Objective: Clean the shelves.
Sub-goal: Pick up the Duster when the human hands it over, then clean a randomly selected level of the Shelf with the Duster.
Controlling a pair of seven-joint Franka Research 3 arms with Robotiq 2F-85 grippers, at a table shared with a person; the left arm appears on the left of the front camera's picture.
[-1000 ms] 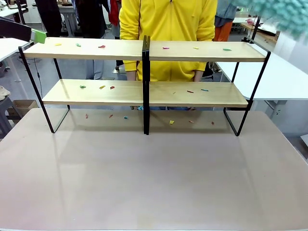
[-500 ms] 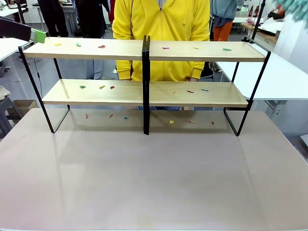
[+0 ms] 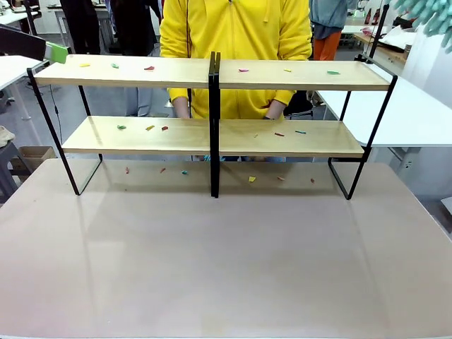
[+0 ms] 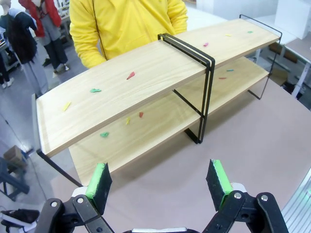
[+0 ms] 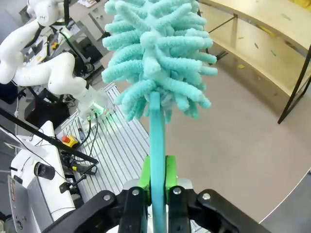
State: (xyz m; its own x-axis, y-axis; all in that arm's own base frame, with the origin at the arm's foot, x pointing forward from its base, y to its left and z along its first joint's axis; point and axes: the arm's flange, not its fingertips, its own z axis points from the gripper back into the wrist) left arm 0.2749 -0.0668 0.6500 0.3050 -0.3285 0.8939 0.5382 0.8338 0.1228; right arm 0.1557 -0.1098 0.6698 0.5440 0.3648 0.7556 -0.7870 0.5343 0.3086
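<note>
The shelves (image 3: 212, 74) stand across the far half of the table, two tiers of light wood on a black frame; small coloured scraps (image 3: 149, 68) lie on every board. In the left wrist view my left gripper (image 4: 159, 182) is open and empty, above and in front of the left end of the shelves (image 4: 146, 73). One of its green pads (image 3: 56, 52) shows by the top-left corner of the rack. My right gripper (image 5: 156, 174) is shut on the handle of a teal fluffy duster (image 5: 155, 48), held high; the duster's head (image 3: 432, 14) shows at top right.
A person in a yellow hoodie (image 3: 236, 42) stands close behind the shelves, hands low. More scraps (image 3: 251, 179) lie on the grey-brown tabletop (image 3: 226, 254) under the rack. A white table (image 3: 409, 113) stands at the right. Other robot arms and equipment (image 5: 43, 73) are off the table's side.
The duster has drawn away toward the upper right corner and looks smaller. The person has shifted slightly left. The left gripper has not moved.
</note>
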